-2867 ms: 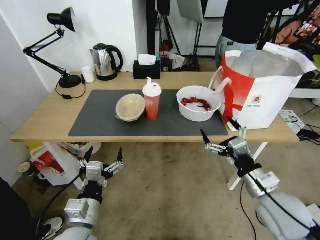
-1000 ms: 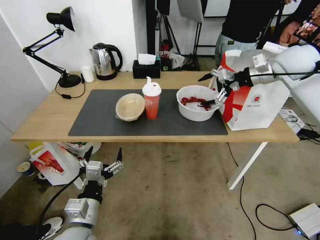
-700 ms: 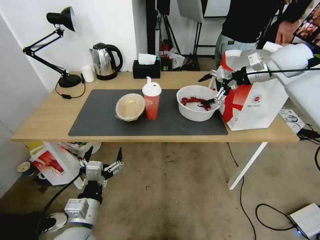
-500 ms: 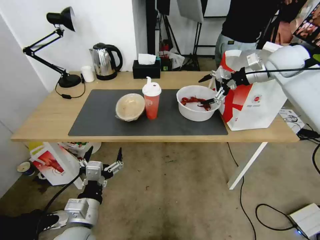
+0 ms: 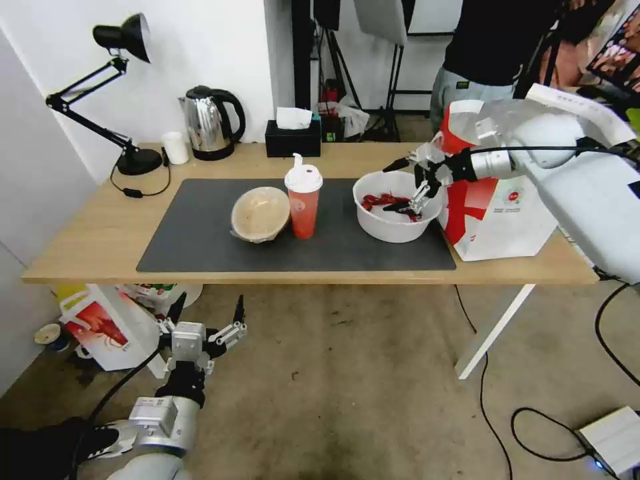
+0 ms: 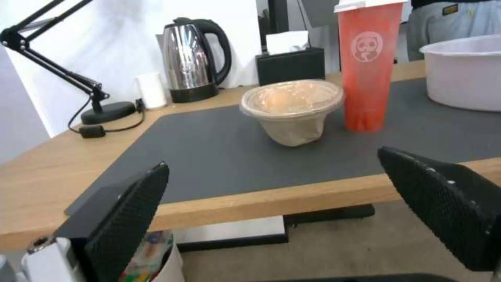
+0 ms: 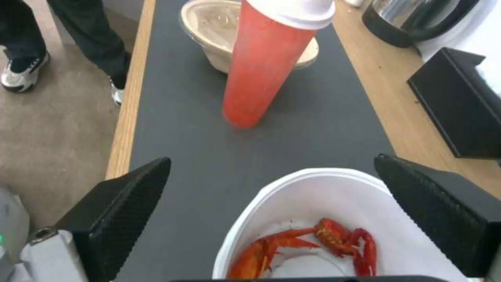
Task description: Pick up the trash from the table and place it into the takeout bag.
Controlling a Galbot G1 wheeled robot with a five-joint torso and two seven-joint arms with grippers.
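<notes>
- My right end effector [image 5: 404, 185] hangs over the white bowl [image 5: 395, 217] with its fingers spread wide and nothing in them; one finger dips toward the crayfish shells [image 5: 387, 200], but I cannot tell whether it touches them.
- In the right wrist view the two finger pads [image 7: 120, 203] stand wide on either side of the bowl's rim.
- The bowl sits on the dark mat [image 5: 200, 237] near the mat's right edge, just beside the takeout bag [image 5: 497, 210].
- The bag stands at the right end of the bench [image 5: 87, 230], mouth open; my right arm crosses in front of it and hides part of its red panel and its opening.
- The red cup [image 5: 303, 203] stands upright mid-mat, with a strip of bare mat between it and the bowl.
- The tan bowl [image 5: 260, 213] sits just beside the cup, on the side toward the bench's left end, tilted toward the front edge.
- The mat's front strip and the bench's left end lie open.
- Along the back edge stand a lamp [image 5: 123, 100], a kettle [image 5: 210, 123], a small white cup [image 5: 175, 148] and a black tissue box [image 5: 293, 139].
- My left end effector [image 5: 205, 313] waits below the bench's front edge, fingers apart, holding nothing.
</notes>
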